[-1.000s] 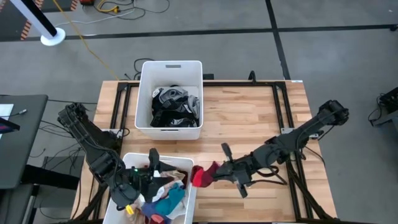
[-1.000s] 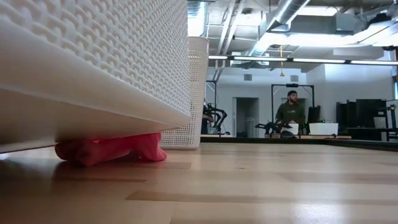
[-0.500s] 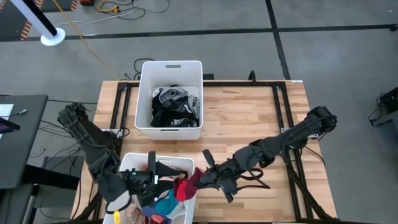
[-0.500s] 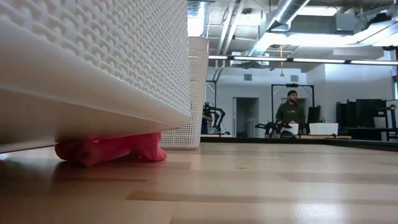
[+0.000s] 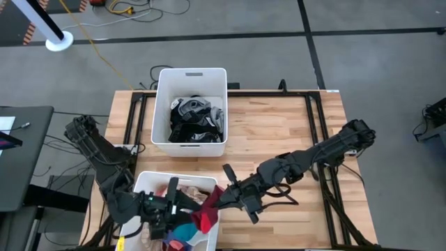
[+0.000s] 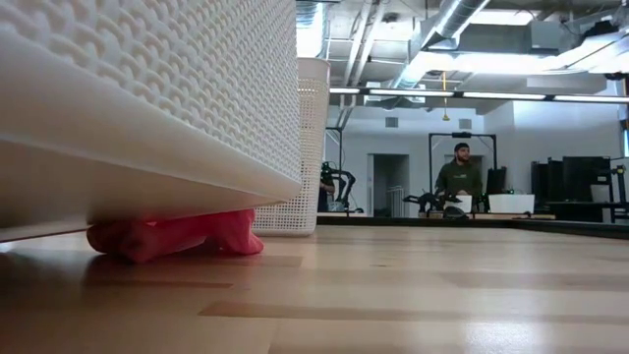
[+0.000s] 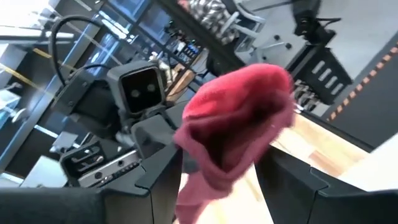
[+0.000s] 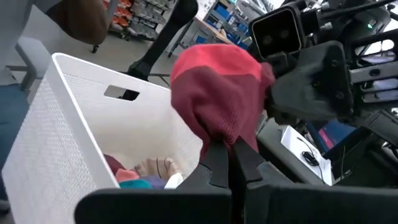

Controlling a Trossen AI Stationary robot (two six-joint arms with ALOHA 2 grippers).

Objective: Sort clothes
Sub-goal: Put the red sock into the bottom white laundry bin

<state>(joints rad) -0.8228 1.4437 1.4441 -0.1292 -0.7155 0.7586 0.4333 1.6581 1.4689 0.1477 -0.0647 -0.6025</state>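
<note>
handoff risk: right gripper [image 8: 229,163] pinches the red sock [image 8: 214,96] between the spread left gripper [image 7: 217,180] fingers; released early, it misses the bin [image 5: 143,183] below.

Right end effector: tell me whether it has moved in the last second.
Yes. In the high view the right end effector, shut on the red garment, has moved left, from the bare table to over the near bin.
</note>
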